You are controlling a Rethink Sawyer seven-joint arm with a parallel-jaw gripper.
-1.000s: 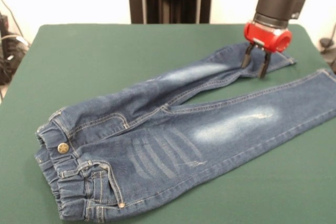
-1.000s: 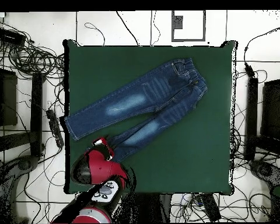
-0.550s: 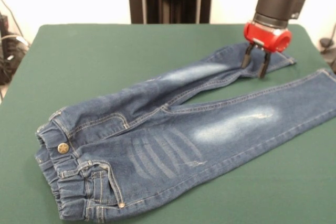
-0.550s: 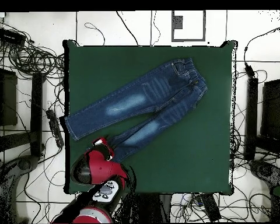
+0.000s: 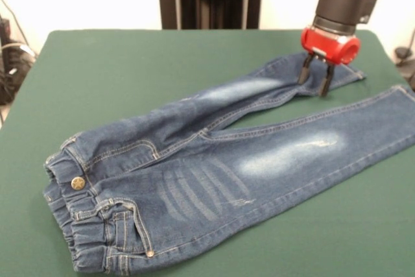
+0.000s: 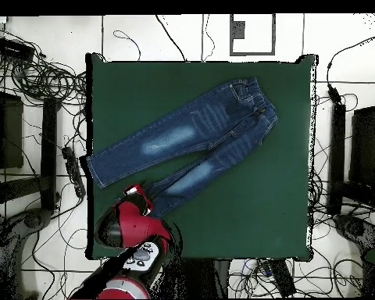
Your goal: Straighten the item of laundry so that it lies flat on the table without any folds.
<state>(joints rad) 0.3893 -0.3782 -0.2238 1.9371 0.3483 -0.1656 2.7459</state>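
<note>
The item of laundry (image 5: 214, 167), a small pair of dark blue jeans with faded patches and a brass button, lies spread on the green table (image 5: 142, 69). Its waistband is at the near left in the front view, and both legs run toward the right. The legs lie apart with a gap of green between them. My gripper (image 5: 316, 79) hangs open just over the cuff end of the far leg, its two dark fingers (image 5: 304, 69) pointing down with nothing between them. In the overhead view the jeans (image 6: 183, 141) lie across the table's middle and the gripper (image 6: 136, 192) sits at the lower leg's cuff.
The table (image 6: 284, 195) has wide bare cloth on some sides of the jeans. Cables (image 6: 42, 74) and black stands (image 6: 335, 148) surround it on the floor. The nearer leg's cuff (image 5: 405, 105) reaches the right edge of the front view.
</note>
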